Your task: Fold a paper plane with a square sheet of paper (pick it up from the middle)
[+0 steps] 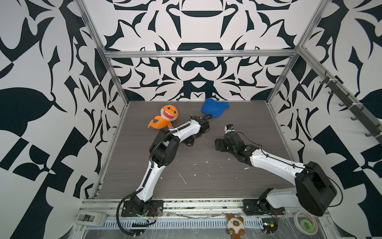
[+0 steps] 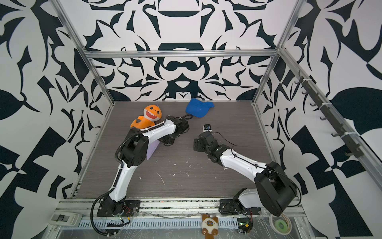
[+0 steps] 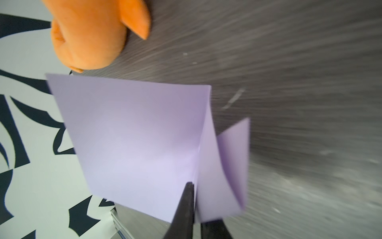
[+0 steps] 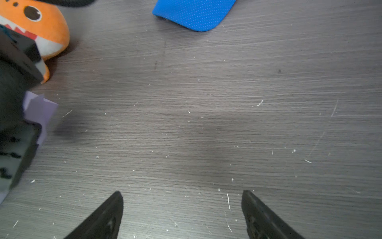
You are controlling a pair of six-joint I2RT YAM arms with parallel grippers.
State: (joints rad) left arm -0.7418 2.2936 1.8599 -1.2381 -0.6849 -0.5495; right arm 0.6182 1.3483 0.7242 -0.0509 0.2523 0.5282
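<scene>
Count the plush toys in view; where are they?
2. The orange plush shark lies at the back left of the table, beside the left arm. A small brown-and-white plush lies on the front rail, off the table. The arms could hide more.

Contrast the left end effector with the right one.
The left end effector is shut, pinching the lavender paper sheet; the right end effector stands open and empty. The left works beside the orange plush shark; the right faces bare table. Both have black tapered fingers.

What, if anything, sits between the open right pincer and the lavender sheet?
Nothing visible: only bare table lies between the right pincer and the sheet, which the left pincer pinches. The shark and cap lie farther back.
</scene>
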